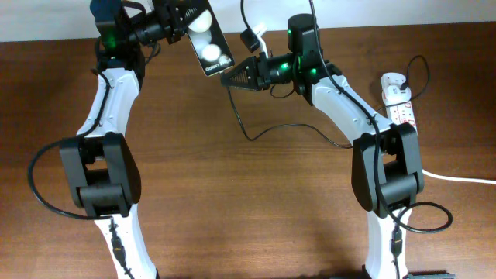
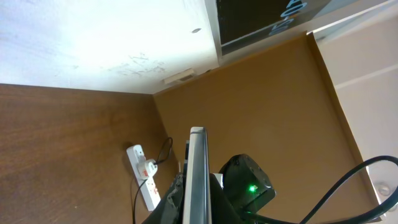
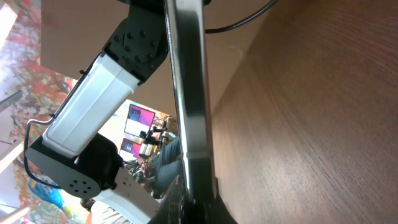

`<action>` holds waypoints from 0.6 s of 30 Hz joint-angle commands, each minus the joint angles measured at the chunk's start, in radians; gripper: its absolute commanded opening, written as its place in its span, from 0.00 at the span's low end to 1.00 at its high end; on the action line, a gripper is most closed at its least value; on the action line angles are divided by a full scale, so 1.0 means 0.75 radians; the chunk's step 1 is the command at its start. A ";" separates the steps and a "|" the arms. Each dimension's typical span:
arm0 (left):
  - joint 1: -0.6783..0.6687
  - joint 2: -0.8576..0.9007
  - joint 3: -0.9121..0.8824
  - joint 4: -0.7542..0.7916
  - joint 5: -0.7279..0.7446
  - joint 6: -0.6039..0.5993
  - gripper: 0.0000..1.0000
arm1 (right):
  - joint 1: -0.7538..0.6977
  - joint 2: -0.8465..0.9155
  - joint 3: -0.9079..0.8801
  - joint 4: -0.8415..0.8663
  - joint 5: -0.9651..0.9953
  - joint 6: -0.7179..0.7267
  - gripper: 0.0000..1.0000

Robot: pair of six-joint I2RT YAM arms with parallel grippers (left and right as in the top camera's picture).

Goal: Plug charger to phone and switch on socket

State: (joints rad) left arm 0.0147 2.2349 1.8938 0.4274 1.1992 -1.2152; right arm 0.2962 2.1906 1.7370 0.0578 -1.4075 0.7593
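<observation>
While overhead shows phone point(image 1: 207, 35) face, wrists edge-on

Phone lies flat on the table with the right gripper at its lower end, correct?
No: the phone is not on the table. The left gripper holds it up in the air, seen edge-on in its grip in the left wrist view. The right gripper is at its lower end.

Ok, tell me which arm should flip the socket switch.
Right, probably: the socket lies on its side, by its elbow, while the left gripper holds the phone across the table.
</observation>
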 commanded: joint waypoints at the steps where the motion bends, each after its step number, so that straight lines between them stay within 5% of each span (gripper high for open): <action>1: -0.064 -0.042 0.019 -0.003 0.251 -0.015 0.00 | 0.004 -0.011 0.015 0.041 0.195 0.013 0.04; 18: -0.095 -0.042 0.019 -0.002 0.407 -0.015 0.00 | -0.026 -0.011 0.015 0.049 0.200 0.048 0.04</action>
State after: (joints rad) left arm 0.0151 2.2349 1.9011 0.4316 1.2640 -1.2118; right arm 0.3065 2.1906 1.7309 0.0757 -1.4315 0.7643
